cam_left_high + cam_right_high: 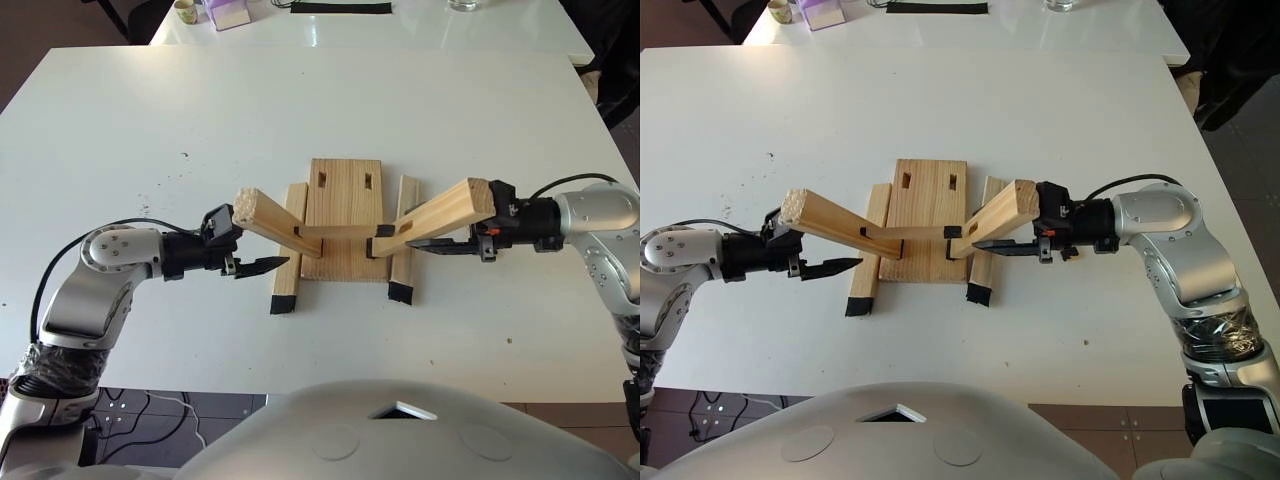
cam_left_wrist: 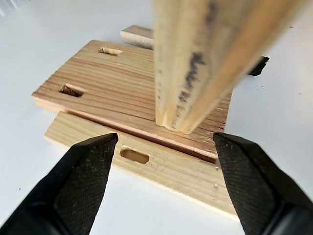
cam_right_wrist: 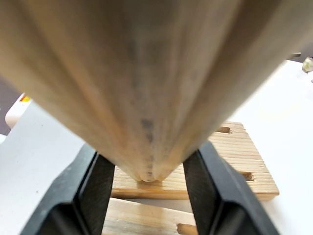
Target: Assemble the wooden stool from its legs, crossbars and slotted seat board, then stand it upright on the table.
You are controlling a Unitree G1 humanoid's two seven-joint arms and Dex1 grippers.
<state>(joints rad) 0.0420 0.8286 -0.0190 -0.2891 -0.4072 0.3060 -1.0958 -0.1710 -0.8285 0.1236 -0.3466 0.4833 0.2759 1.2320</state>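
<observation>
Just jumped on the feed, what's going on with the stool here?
The seat board lies flat on the table. Above it, two legs joined by a crossbar form a shallow V. The right claw looks closed on the right leg; the left claw is open, with the left leg passing over it. Two spare legs lie flat, one each side of the board. The stool is not yet assembled.

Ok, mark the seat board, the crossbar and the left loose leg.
seat board [image 1: 345, 200]: left eye view, top face between the slots.
crossbar [image 1: 345, 232]: left eye view, middle.
left loose leg [image 1: 289, 272]: left eye view, lower shaft.
</observation>
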